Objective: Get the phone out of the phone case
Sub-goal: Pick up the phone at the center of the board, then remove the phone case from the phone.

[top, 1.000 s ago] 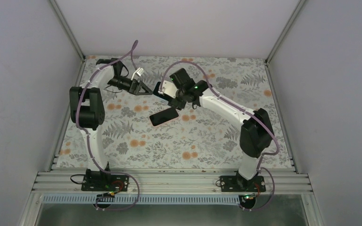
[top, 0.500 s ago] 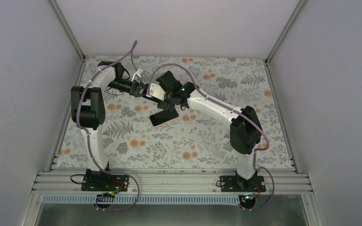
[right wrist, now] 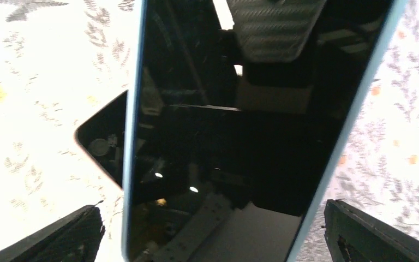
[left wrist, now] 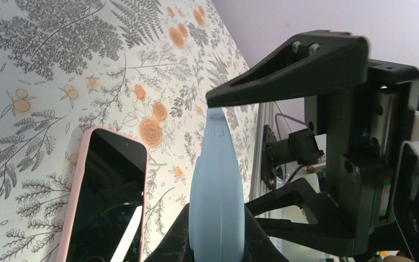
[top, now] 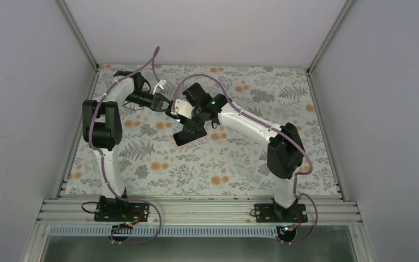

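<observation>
This is a robotics lab test cell. Plain pale grey panel walls (top: 22,109), held in silver aluminium corner struts (top: 77,34), box in the desk, which is covered by a grey-and-orange floral printed cloth (top: 240,164). A ribbed aluminium mounting rail (top: 196,210) along the near edge carries two white-and-black jointed robot arms (top: 251,123) trailing purple cables (top: 155,53).

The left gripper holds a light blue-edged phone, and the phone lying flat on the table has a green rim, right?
Not green. The left wrist view shows the phone on the table with a pink rim. The left gripper does hold the light blue-edged phone.
</observation>
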Controlling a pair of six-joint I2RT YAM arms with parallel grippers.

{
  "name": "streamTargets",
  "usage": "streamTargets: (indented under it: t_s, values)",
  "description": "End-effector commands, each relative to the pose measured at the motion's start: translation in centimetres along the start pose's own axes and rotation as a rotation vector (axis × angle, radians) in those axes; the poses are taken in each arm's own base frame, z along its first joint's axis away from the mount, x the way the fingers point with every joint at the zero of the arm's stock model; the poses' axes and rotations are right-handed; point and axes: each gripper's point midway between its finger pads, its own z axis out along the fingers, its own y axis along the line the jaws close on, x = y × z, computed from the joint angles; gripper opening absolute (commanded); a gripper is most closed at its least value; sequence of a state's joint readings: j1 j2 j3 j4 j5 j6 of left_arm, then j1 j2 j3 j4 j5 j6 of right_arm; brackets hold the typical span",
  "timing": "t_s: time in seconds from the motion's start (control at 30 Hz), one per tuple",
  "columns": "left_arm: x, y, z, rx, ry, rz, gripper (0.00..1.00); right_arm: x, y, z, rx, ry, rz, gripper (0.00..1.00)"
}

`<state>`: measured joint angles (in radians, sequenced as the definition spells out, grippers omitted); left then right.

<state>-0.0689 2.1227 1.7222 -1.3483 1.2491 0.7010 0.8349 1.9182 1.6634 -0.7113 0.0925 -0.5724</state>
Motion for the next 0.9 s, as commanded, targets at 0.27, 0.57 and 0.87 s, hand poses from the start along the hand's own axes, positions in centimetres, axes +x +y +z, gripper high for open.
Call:
streamTargets:
  t_s: [0.27,0.57,0.87]
  values:
    - [1.5,-6.4,0.8,-0.072,0.103,0.35,0.02,4.2,-0.1,-7.4,-0.404,-0.113,0.122,1.0]
    - [3.4,-11.7,2.7,-0.174,0.269,0.657,0.02,6.0,3.8,-7.5,-0.631,-0.083,0.057,1.0]
    - [3.5,-11.8,2.9,-0.153,0.262,0.643,0.02,8.1,6.8,-7.0,-0.738,-0.049,0.049,0.93]
